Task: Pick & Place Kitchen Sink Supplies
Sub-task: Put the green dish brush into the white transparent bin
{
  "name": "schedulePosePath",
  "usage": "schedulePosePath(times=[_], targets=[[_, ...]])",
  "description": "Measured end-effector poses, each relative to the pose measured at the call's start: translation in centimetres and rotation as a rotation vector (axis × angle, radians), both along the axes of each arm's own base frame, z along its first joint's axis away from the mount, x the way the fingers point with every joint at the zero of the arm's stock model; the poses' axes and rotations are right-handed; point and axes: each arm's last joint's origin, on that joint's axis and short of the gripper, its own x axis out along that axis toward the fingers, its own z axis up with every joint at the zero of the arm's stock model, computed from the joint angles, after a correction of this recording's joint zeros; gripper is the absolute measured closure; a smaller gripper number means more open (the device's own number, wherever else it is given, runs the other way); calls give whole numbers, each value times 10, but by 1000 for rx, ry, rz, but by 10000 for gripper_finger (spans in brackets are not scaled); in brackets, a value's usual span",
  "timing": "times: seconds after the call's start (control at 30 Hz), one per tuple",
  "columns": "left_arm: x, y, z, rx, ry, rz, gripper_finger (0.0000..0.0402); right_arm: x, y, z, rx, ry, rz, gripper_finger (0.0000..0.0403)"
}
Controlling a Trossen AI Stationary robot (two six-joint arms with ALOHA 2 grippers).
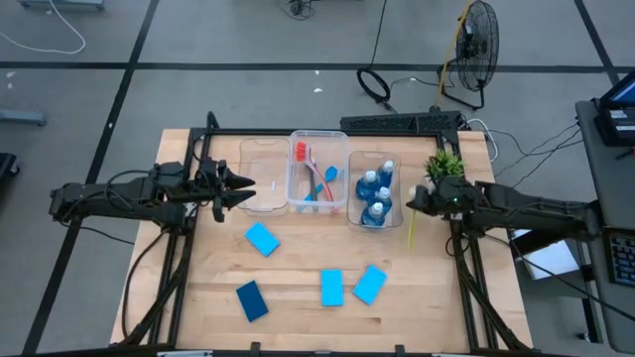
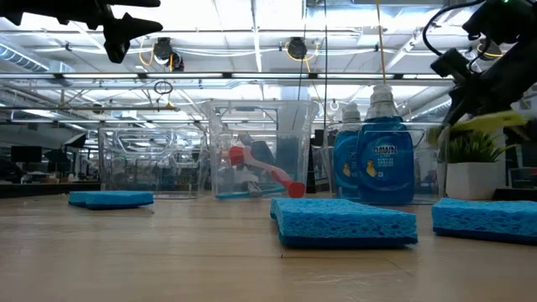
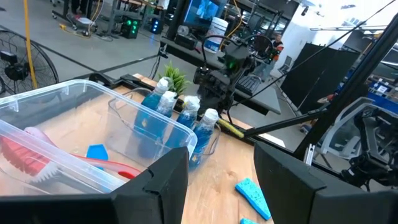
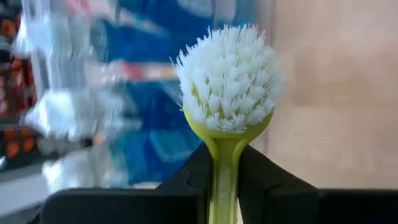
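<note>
The left arm reaches in from the table's left edge, held above the surface, its left gripper point(image 1: 241, 188) pointing toward the table's middle with fingers point(image 3: 163, 186) parted and nothing between them. The right arm stretches in from the right edge — its right gripper point(image 1: 415, 201) clamped on the handle of a yellow-green brush point(image 4: 225, 112), bristle head pointing forward past the fingertips.
</note>
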Motion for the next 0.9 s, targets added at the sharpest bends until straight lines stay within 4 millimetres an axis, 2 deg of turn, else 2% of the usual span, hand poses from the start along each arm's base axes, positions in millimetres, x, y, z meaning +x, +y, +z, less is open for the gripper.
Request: schedulePosePath(times=[0.23,0.4,0.63,0.9], targets=[[0,0,0,-4,-1,0,215,-3,6,10,106,-146,120,369],[0,0,0,-10,-1,1,215,1,6,28,83,-365,143,369],[0,0,0,-24,-3,2,215,6,5,62,-125,-699,218,369],[0,0,0,-19,-2,2,215,4,10,80,-456,-852,466,366]])
